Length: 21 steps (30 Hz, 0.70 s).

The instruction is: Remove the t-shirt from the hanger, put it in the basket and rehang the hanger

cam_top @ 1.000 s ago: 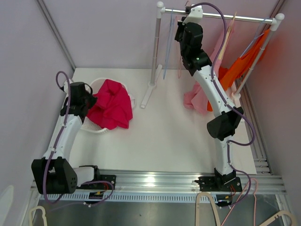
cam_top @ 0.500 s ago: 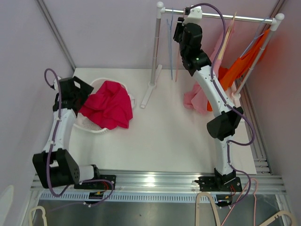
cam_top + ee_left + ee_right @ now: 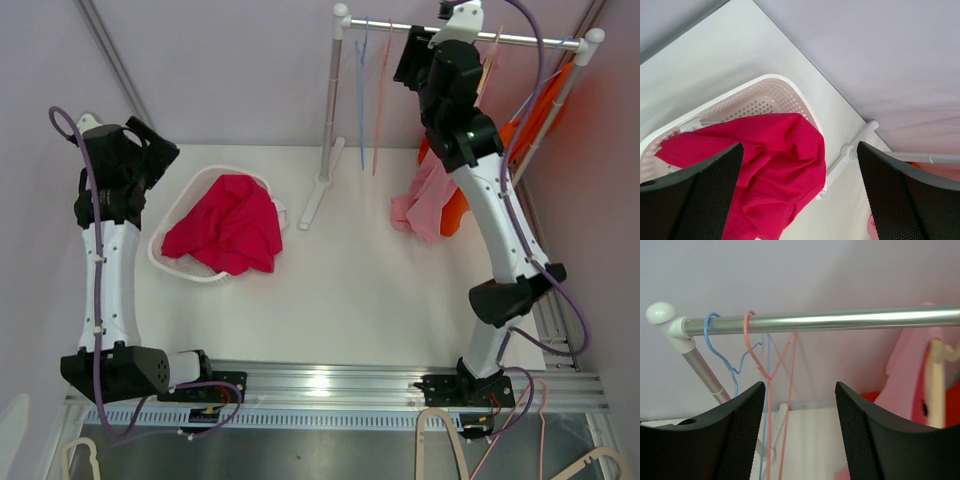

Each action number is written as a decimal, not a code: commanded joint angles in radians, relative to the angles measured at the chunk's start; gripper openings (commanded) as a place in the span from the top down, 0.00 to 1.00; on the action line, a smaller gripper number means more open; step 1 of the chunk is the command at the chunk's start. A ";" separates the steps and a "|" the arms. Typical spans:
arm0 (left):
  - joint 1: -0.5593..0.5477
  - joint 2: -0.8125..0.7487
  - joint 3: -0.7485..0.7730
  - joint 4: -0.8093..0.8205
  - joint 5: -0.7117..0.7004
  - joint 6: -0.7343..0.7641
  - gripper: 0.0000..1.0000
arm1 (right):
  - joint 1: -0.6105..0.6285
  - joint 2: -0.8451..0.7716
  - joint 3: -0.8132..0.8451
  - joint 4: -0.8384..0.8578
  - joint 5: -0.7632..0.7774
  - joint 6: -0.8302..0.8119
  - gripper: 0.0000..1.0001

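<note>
Reaching for pink t-shirt (image 3: 902, 375): it hangs on wooden hanger (image 3: 935, 380) at right part of rail (image 3: 840, 320), far side of table. Right gripper (image 3: 799, 390) up at rail, fingers spread, holding nothing, facing bare pink wire hanger (image 3: 769, 375) left of target. Left gripper (image 3: 800, 150) likewise released and empty, over basket (image 3: 775, 79) with red shirt (image 3: 775, 160), at left. Advice: shift right gripper rightward along rail, pinch cloth at shoulder, not wood. Slip one shoulder off first. Likely risk: pulling hanger off rail.
</note>
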 commanded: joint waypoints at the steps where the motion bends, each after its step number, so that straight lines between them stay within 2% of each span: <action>1: 0.004 0.031 0.057 -0.217 -0.045 -0.001 0.00 | -0.013 -0.124 -0.063 -0.114 0.063 0.035 0.37; 4: -0.014 0.033 0.037 -0.245 -0.048 -0.001 0.00 | -0.049 -0.159 -0.085 -0.181 0.074 0.051 0.37; 7: -0.102 -0.007 0.000 -0.202 -0.036 0.062 0.00 | -0.108 -0.161 -0.054 -0.278 0.046 0.087 0.37; 10: -0.237 -0.072 -0.066 -0.076 0.047 0.154 0.00 | -0.145 -0.156 -0.051 -0.326 0.029 0.103 0.37; 11: -0.316 -0.082 -0.069 -0.037 0.049 0.193 0.00 | -0.152 -0.152 -0.046 -0.335 0.022 0.109 0.37; 14: -0.462 -0.098 -0.040 0.023 0.050 0.259 0.00 | -0.180 -0.137 -0.025 -0.378 0.026 0.130 0.38; 16: -0.519 -0.110 -0.040 0.080 0.110 0.312 0.01 | -0.188 -0.133 -0.026 -0.384 0.061 0.138 0.38; 18: -0.582 -0.121 -0.067 0.183 0.234 0.345 0.01 | -0.200 -0.129 -0.029 -0.380 0.074 0.140 0.38; 21: -0.660 -0.138 -0.089 0.238 0.250 0.390 0.00 | -0.220 -0.109 -0.025 -0.369 0.064 0.141 0.38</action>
